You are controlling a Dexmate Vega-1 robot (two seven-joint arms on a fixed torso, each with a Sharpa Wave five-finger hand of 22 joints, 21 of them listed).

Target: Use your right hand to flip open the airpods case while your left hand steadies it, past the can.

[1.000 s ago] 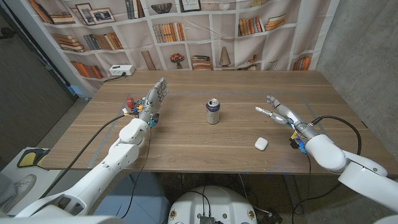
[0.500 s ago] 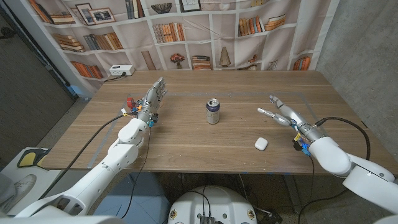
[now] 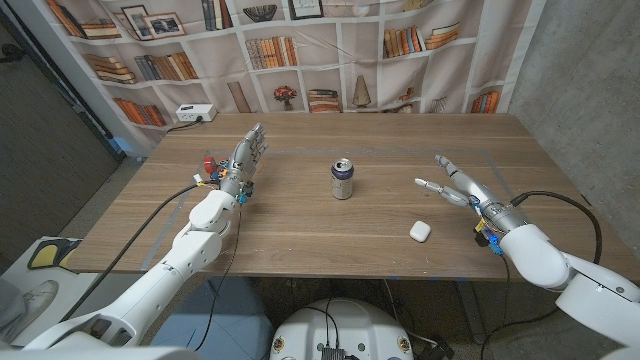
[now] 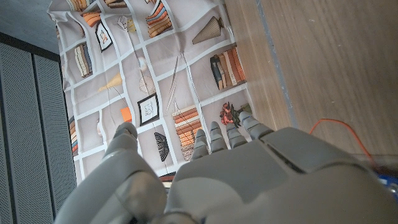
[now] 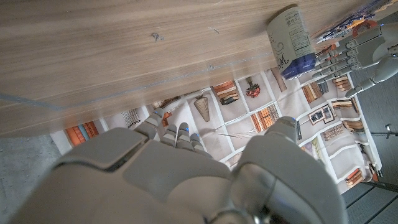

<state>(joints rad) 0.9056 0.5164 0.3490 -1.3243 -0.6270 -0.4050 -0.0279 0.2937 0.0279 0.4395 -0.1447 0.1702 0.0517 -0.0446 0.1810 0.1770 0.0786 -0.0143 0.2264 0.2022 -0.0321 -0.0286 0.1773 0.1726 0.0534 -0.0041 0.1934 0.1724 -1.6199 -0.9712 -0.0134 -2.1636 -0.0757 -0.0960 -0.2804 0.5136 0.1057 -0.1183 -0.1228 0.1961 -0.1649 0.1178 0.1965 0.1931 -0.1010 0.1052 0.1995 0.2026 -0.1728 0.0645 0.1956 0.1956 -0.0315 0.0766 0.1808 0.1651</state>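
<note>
The white airpods case lies closed near the table's front edge, right of centre. A purple and silver can stands upright at mid-table; the right wrist view also catches the can. My right hand hovers open with fingers spread, behind and to the right of the case, apart from it. Over the table's left side my left hand stands open with fingers pointing away, far from the case and left of the can. That left hand appears beyond the can in the right wrist view.
The wooden table is backed by a bookshelf-print curtain. A white power strip sits at the back left corner. Cables run along both forearms. A concrete wall stands to the right.
My right hand has shifted slightly to the right and toward the table's front. The left hand, can and case have not moved.
</note>
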